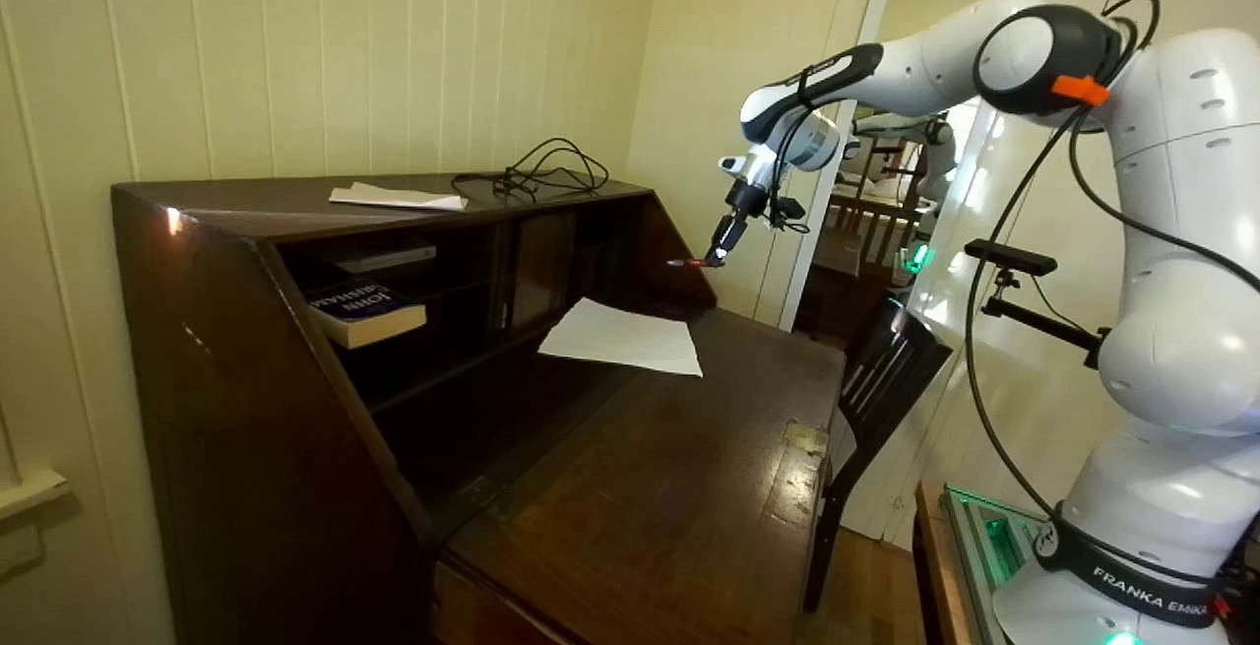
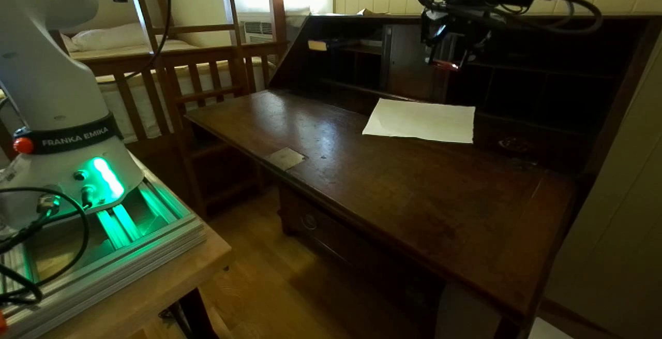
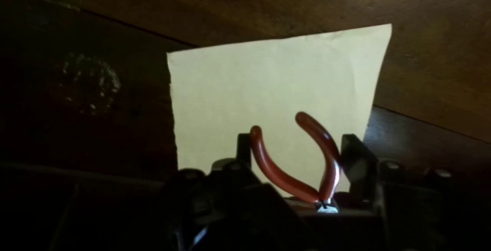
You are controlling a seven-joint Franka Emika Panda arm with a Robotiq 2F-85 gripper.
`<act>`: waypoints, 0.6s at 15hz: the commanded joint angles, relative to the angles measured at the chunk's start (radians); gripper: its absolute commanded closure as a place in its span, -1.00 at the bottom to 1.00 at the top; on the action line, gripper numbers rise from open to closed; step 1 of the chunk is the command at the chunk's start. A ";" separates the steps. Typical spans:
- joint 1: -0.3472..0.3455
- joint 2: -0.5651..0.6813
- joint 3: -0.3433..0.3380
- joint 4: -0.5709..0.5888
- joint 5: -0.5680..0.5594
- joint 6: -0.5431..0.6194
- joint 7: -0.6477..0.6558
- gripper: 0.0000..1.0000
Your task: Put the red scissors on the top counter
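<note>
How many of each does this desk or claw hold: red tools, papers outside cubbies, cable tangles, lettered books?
Red-handled tool in the gripper: 1
Upper paper and lower paper: 2
Cable tangle on the top counter: 1
Lettered book: 1
Total: 5

The desk [image 1: 591, 448] was shared by both exterior views, well off on opposite sides of the claw [image 1: 717, 257]; the wrist view was aimed downward, close behind.

one red-handled tool [image 3: 274, 172], two papers [image 1: 624, 338]
</note>
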 commanded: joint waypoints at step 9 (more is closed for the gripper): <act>0.282 -0.303 -0.071 -0.213 0.283 0.337 -0.195 0.29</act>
